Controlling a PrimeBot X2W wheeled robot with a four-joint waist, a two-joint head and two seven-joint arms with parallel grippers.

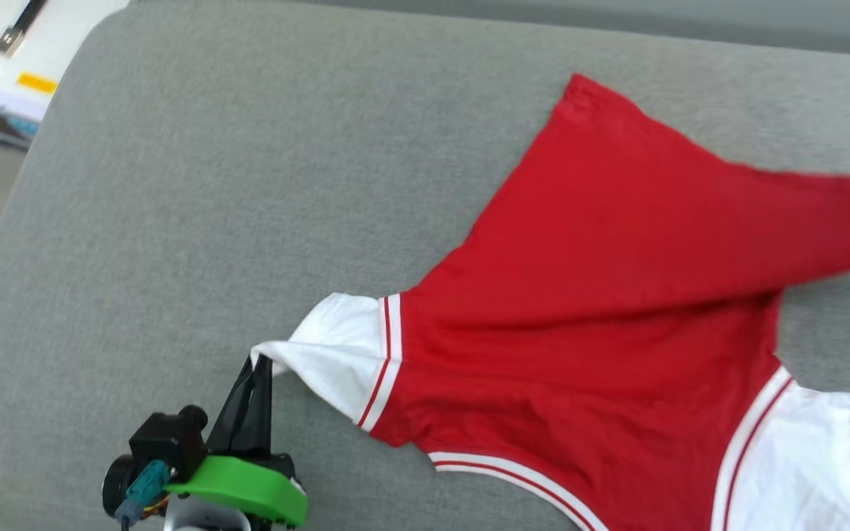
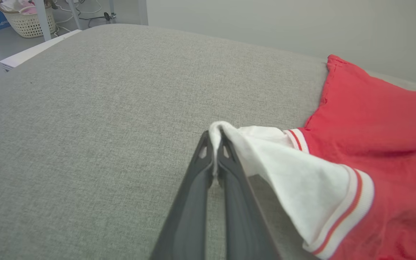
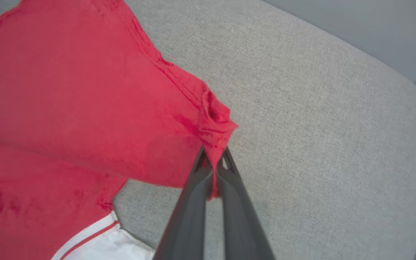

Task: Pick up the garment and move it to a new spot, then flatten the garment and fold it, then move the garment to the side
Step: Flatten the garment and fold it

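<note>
Head view: garment point(image 1: 580, 295) lies on the grey fabric-covered worktop point(image 1: 248, 184), red body spread, collar end nearest the robot. Striped trim point(image 1: 513, 476) runs along the garment's near edge.

- Left sleeve point(image 1: 336, 354), white, is drawn out to a point away from the red body. Left gripper point(image 1: 261, 361) sits at that point.
- Right sleeve point(image 1: 801, 457), white, lies flat at the garment's opposite near corner.
- Hem corner point(image 1: 838, 221) on the garment's far right is stretched out to the view's edge; blurred there.

Left wrist view: left gripper point(image 2: 215, 135) fingers point(image 2: 197, 187) are closed together, with the tip of the white sleeve point(image 2: 302, 180) pinched between them. A fold of white cloth pokes up past the tips. The sleeve is raised off the worktop just beside the fingers.

Right wrist view: right gripper point(image 3: 213, 153) fingers point(image 3: 237, 202) are closed on the bunched red hem corner point(image 3: 215, 122). A strip of red cloth hangs down between them. The cloth near the grip is lifted, with shadow under it on the worktop.

Beyond the worktop, well apart from the garment: a white basket point(image 2: 31, 21) on the floor, and a white table point(image 1: 26, 44)
</note>
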